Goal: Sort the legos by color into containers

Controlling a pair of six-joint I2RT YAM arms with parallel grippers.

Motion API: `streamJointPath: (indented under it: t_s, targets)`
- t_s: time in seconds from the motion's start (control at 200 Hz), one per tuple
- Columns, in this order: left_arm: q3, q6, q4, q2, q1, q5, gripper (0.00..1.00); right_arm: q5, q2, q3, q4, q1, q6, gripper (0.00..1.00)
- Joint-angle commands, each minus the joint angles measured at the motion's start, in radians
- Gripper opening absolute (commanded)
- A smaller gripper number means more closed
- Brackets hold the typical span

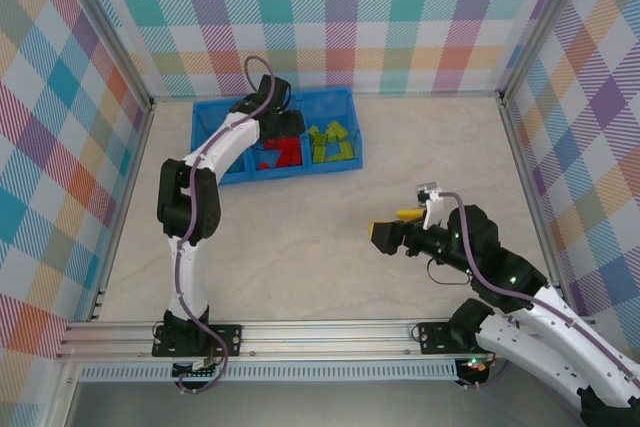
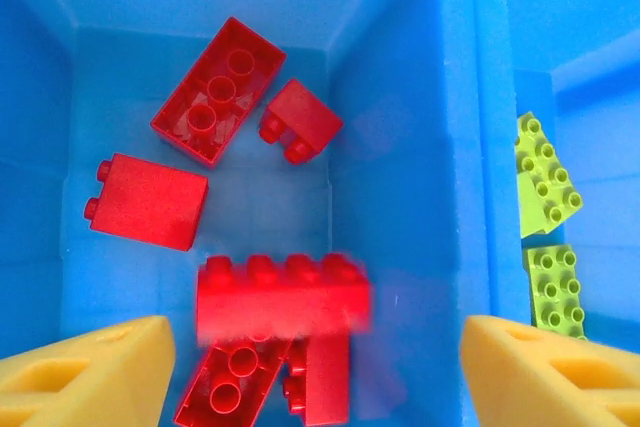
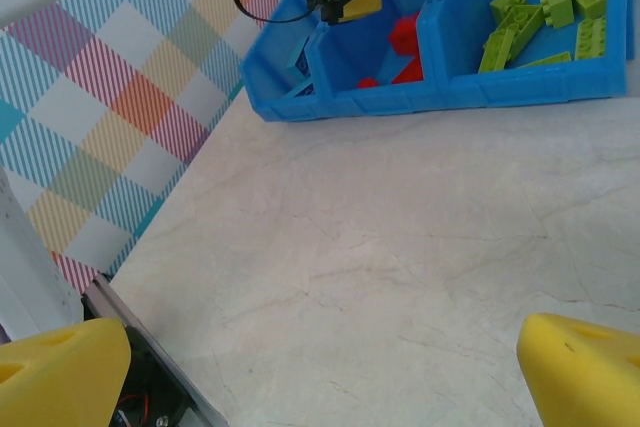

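My left gripper (image 1: 280,117) hangs open over the middle compartment of the blue bin (image 1: 212,117). In the left wrist view its yellow fingers (image 2: 90,372) stand wide apart. Between them a long red lego (image 2: 283,295) shows blurred, touching neither finger, above several red legos (image 2: 218,90) on the compartment floor. Lime green legos (image 2: 545,172) lie in the compartment to the right (image 1: 332,140). My right gripper (image 1: 385,237) stands open and empty over the bare table, far from the bin (image 3: 520,87).
The bin sits against the back wall, a little left of centre. Checked walls close in the table (image 1: 330,247) on three sides. A metal rail (image 1: 300,335) runs along the near edge, by the arm bases.
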Motion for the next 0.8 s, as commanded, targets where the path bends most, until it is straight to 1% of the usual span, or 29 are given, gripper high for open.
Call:
streamJointPath:
  t_s: [0.0,0.115,0.195,0.24,0.285,0.405,0.485,0.525,0.545,0.585,0.615,0.66,0.725,0.795]
  targets:
    - [0.021,-0.002,-0.035,-0.075,0.011,0.039,0.8,0.052,0.009,-0.007,0.034,0.0,-0.01,1.0]
    - [-0.057,-0.004,-0.024,-0.195,0.002,0.052,0.81,0.129,0.019,-0.014,0.046,-0.008,-0.053,1.0]
    - [-0.199,0.006,0.038,-0.355,-0.017,0.039,0.81,0.285,0.036,-0.018,0.035,-0.047,-0.105,1.0]
    - [-0.297,0.027,0.086,-0.46,-0.034,0.005,0.82,0.357,0.06,-0.017,0.034,-0.097,-0.137,1.0]
    - [-0.392,0.052,0.117,-0.569,-0.049,-0.04,0.83,0.391,0.095,-0.014,0.045,-0.164,-0.174,1.0]
    - [-0.662,0.097,0.196,-0.848,-0.06,-0.154,0.87,0.377,0.208,-0.019,0.128,-0.38,-0.228,1.0]
    - [-0.855,0.146,0.28,-1.029,-0.06,-0.225,0.87,0.363,0.283,-0.047,0.235,-0.505,-0.277,1.0]
    - [-0.949,0.177,0.306,-1.103,-0.06,-0.268,0.88,0.376,0.32,-0.077,0.324,-0.546,-0.311,1.0]
    - [-0.988,0.186,0.345,-1.133,-0.06,-0.292,0.89,0.385,0.34,-0.096,0.374,-0.562,-0.332,1.0]
    - [-1.055,0.195,0.357,-1.183,-0.06,-0.349,0.9,0.397,0.384,-0.135,0.484,-0.584,-0.388,1.0]
    - [-1.102,0.199,0.36,-1.209,-0.06,-0.398,0.91,0.421,0.419,-0.164,0.569,-0.592,-0.435,1.0]
    - [-1.158,0.211,0.367,-1.234,-0.058,-0.446,0.95,0.454,0.479,-0.196,0.671,-0.605,-0.464,1.0]
    - [-1.228,0.245,0.395,-1.249,-0.058,-0.48,1.0,0.448,0.569,-0.225,0.783,-0.631,-0.476,1.0]
    - [-1.298,0.29,0.458,-1.255,-0.058,-0.487,1.0,0.426,0.672,-0.242,0.889,-0.653,-0.485,1.0]
